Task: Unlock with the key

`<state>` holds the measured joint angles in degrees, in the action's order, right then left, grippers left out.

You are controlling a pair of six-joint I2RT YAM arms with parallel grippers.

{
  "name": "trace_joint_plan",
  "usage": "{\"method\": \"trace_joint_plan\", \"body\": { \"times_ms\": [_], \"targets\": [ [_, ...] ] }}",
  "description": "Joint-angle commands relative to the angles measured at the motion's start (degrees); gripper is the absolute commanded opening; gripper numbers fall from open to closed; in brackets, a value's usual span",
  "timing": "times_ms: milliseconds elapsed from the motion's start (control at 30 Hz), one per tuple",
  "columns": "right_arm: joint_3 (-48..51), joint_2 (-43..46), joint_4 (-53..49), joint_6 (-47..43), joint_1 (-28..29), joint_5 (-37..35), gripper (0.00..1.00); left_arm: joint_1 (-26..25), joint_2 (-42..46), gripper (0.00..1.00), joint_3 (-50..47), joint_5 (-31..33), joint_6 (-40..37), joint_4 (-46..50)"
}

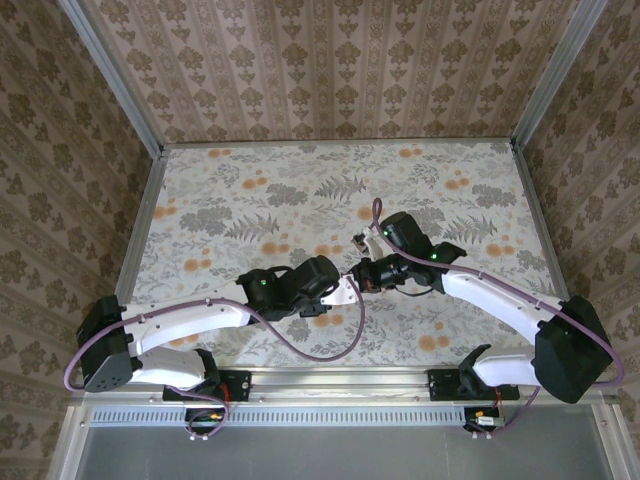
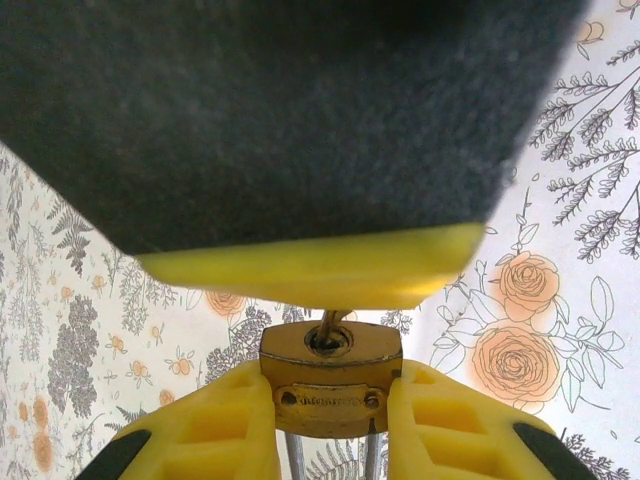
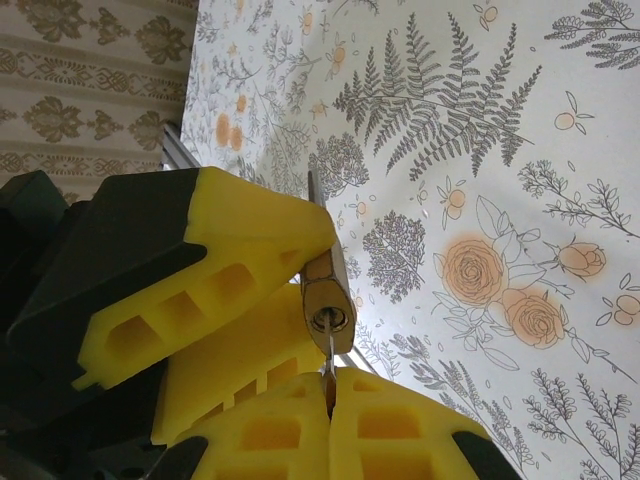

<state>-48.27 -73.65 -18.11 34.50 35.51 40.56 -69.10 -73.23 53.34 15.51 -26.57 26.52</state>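
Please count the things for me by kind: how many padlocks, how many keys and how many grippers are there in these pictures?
1 brass padlock
1 key
2 grippers: left gripper, right gripper
Total: 4

Table (image 1: 300, 180) is covered w/ a cloth printed in grey ferns and orange roses. Walls (image 1: 330, 70) on three sides have beige wallpaper w/ brown ornaments in stripes. Metal frame (image 1: 128, 85) runs along the corners and table edges; a grille (image 1: 330, 413) lies at the near side. Brass padlock (image 2: 331, 375) is up off the cloth: keyhole face twd left wrist cam, engraved plate under it, two silver shackle bars at btm.
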Motion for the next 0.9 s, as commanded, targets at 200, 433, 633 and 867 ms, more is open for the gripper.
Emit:
{"method": "trace_joint_plan", "body": {
  "times_ms": [200,433,633,867],
  "targets": [
    [-1.56,1.77,-0.71,-3.07,1.32,-0.53,0.01,-1.28,2.33,0.23,2.79,-7.29,2.18,-20.99],
    [-3.48,1.8,-4.89,-5.12,1.28,-2.8,0.01,-1.21,1.65,0.22,0.93,-6.74,2.75,-21.95],
    [-4.28,2.45,-6.73,-5.3,1.14,-4.44,0.01,-0.69,0.97,0.22,-0.51,-6.28,3.83,-22.7],
    [-4.8,2.95,-8.07,-5.31,0.88,-5.26,0.02,-0.45,-0.57,0.21,-1.41,-5.75,4.02,-23.14]
  ]
}}
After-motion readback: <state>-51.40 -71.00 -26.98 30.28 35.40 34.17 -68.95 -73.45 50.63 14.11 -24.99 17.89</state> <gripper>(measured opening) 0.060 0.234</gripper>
